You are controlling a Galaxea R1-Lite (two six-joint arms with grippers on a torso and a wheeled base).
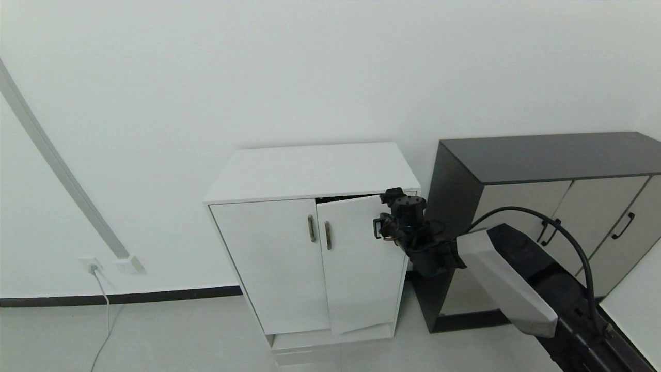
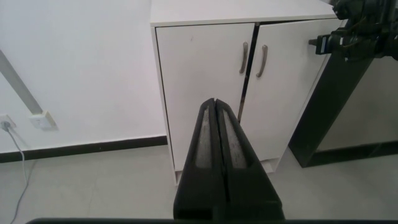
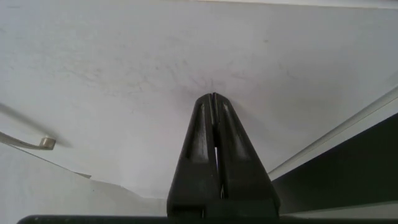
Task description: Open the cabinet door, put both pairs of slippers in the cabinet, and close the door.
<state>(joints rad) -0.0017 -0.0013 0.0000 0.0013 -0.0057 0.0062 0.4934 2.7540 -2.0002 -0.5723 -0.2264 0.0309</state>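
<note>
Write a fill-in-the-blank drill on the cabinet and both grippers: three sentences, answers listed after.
1. On the white cabinet, the door that stands slightly ajar is the ____ one.
2. The right gripper, close against that door, has its fingers ____.
3. The left gripper, away from the cabinet, is shut and grips ____.

Missing words: right; shut; nothing.
</note>
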